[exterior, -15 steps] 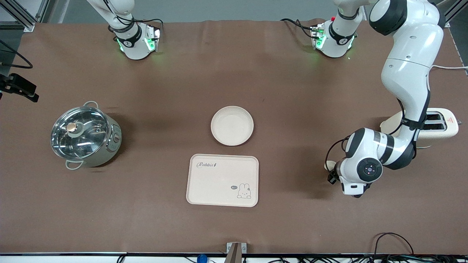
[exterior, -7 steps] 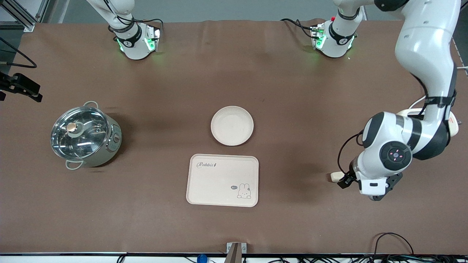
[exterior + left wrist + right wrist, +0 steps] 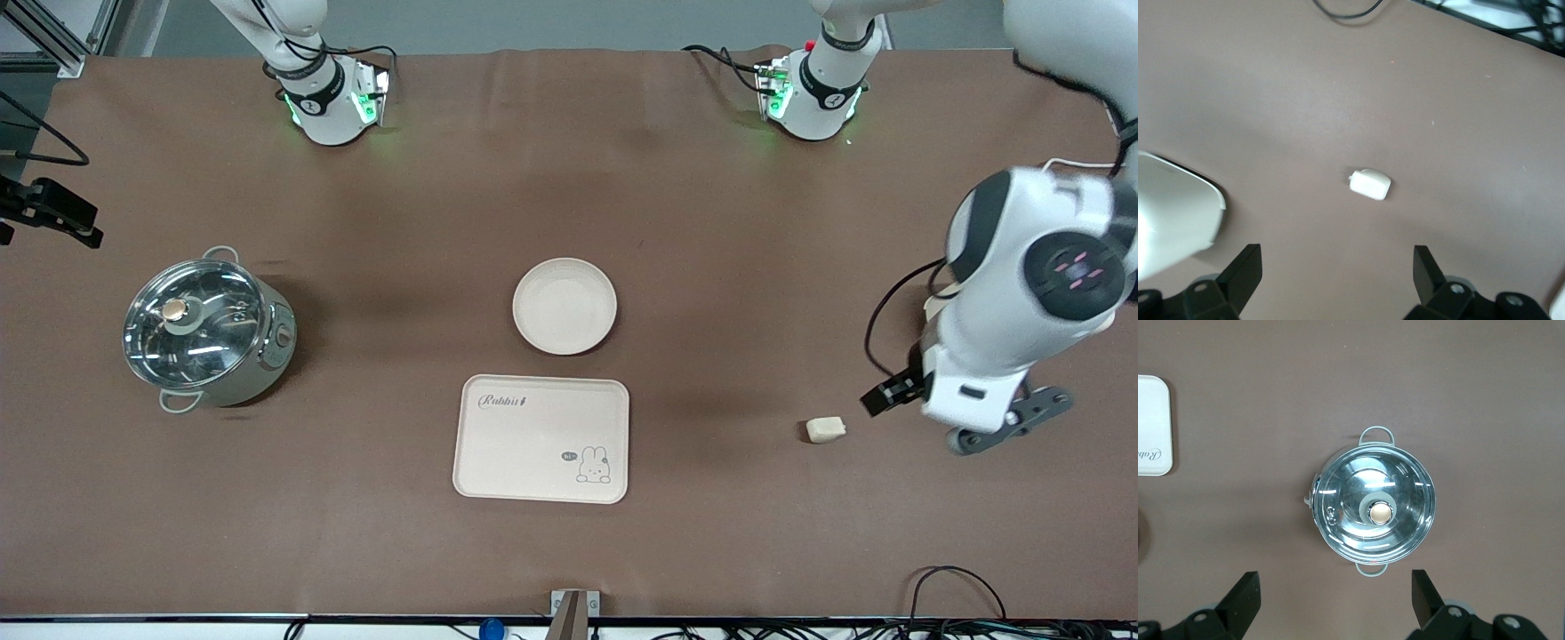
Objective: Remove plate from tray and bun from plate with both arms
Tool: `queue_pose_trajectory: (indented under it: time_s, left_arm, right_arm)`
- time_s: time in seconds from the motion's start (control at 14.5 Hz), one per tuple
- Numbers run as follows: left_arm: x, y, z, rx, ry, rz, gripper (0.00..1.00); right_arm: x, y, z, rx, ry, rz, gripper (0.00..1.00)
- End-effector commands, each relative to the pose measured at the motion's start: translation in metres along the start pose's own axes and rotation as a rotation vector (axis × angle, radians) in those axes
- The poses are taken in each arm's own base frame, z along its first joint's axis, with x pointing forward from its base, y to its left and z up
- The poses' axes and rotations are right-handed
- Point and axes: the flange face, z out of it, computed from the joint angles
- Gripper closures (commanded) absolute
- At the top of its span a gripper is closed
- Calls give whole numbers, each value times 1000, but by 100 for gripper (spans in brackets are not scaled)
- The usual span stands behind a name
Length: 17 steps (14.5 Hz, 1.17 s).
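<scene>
1 bun (image 3: 826, 429) lies on the counter (image 3: 711, 222), apart from the left gripper (image 3: 1337, 270), between its spread, empty fingers (image 3: 1245, 270) in the wrist view. 1 plate (image 3: 564, 306) sits mid-counter, just beside 1 tray (image 3: 540, 438). Right gripper (image 3: 1335, 597) w/ fingers (image 3: 1243, 595) released, over 1 lidded pot (image 3: 1374, 511); that arm waits.

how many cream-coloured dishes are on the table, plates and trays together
2. The round plate sits mid-table, empty. The rectangular tray with the rabbit drawing lies just nearer the front camera than the plate, apart from it. None seem hidden.
</scene>
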Motion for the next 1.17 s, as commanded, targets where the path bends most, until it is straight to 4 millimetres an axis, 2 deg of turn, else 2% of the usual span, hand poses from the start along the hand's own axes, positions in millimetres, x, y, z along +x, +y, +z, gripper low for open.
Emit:
queue_pose_trajectory:
  time_s: [0.0, 0.28, 0.34, 0.41, 0.55, 0.69, 0.76, 0.89, 1.1]
  left_arm:
    - [-16, -41, -53, -16, -21, 97, 0]
    - [-47, -71, -106, -90, -100, 270, 0]
    - [-51, -77, -114, -99, -96, 301, 0]
    - [-65, -78, -128, -92, -80, 333, 0]
    - [-96, -71, -135, -63, -76, 359, 0]
    - [-128, -78, -141, -60, -81, 362, 0]
    - [-138, -84, -143, -79, -89, 371, 0]
    - [-140, -96, -149, -97, -80, 414, 0]
    - [-135, -105, -150, -98, -81, 408, 0]
  right_arm:
    - [-3, 0, -2, -5, -4, 10, 0]
    - [-2, 2, -2, -5, -2, 11, 0]
    - [-2, 4, -1, -5, -4, 16, 0]
    - [-2, 4, -1, -5, -3, 14, 0]
    - [-2, 7, 0, -5, -6, 17, 0]
    - [-2, 7, 0, 9, -5, 18, 0]
    - [-2, 7, 0, 22, -5, 18, 0]
    - [-3, 14, 1, 22, -9, 26, 0]
    - [-3, 14, 1, 24, -9, 27, 0]
